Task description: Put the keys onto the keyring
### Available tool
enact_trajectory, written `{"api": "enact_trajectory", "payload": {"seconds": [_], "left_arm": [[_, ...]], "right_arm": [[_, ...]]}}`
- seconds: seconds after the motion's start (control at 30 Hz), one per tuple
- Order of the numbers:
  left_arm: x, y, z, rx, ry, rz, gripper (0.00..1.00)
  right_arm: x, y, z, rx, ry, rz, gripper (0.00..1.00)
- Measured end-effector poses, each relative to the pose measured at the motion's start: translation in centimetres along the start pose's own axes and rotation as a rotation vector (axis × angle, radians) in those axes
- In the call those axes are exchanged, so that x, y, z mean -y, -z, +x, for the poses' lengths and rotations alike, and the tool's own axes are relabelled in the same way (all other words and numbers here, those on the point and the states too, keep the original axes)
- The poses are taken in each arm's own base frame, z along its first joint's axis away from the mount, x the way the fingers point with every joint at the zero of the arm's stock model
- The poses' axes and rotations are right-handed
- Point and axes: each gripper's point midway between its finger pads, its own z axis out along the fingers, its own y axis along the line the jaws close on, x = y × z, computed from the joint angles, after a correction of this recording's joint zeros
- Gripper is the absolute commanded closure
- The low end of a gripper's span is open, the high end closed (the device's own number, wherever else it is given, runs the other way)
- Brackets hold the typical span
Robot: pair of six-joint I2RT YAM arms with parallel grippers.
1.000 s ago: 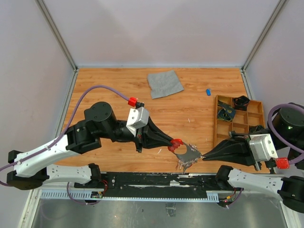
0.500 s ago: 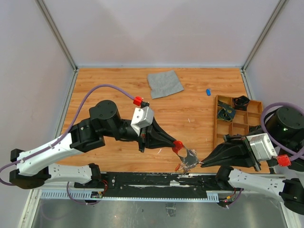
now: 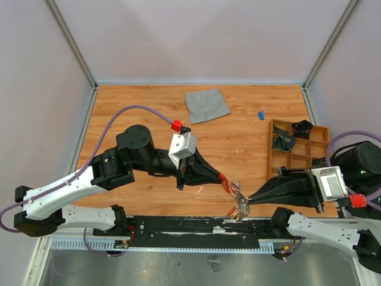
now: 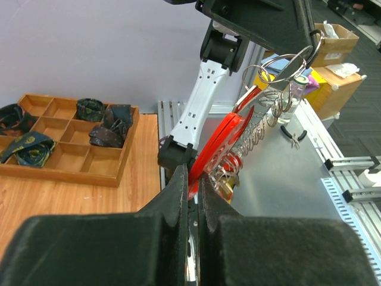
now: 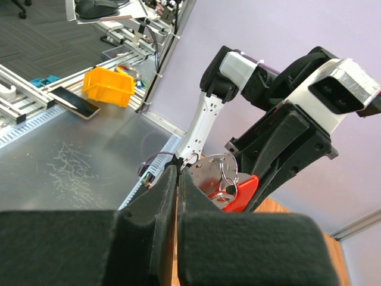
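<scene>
Wooden tabletop (image 3: pixel 149 107), lower centre: left gripper (image 3: pixel 220 176) clamps the red keyring (image 3: pixel 225 182); right gripper (image 3: pixel 250 200) pinches its thin chain (image 3: pixel 239 192), keys (image 3: pixel 240 209) dangling. Judged light, stiff, slippery; grip the loop's flat side.

The keyring (image 4: pixel 221 143) is smooth, glossy red, and its chain (image 4: pixel 257 128) is bright, silvery coiled metal. The left tool (image 4: pixel 191 179) and the right tool (image 5: pixel 178 176) look like matt black plastic. The surface (image 3: pixel 137 107) is wood-grained with a soft sheen. The cloth (image 3: pixel 206 105) is matt grey fabric, and the tray (image 3: pixel 270 152) is plain unpainted wood.
</scene>
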Motion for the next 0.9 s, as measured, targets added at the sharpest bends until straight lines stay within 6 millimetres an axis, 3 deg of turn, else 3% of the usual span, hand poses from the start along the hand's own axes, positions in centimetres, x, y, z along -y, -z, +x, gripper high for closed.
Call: {"api": "enact_trajectory", "payload": {"seconds": [0.3,0.57,0.9], "left_arm": [[-0.8,-0.1,-1.0,0.057,-0.008,-0.041,0.6],[-1.1,0.7,-2.9,0.134,-0.032,-0.085,0.53],[-0.3,4.1,-4.8,0.242,-0.083,-0.134,0.49]], "right_arm": [[1.4,-0.1,-0.1,0.035,0.012,0.083,1.0],[2.3,-0.2,1.3,0.009,-0.021,0.13,1.0],[4.0,0.0,3.1,-0.015,-0.032,0.246,1.0]]}}
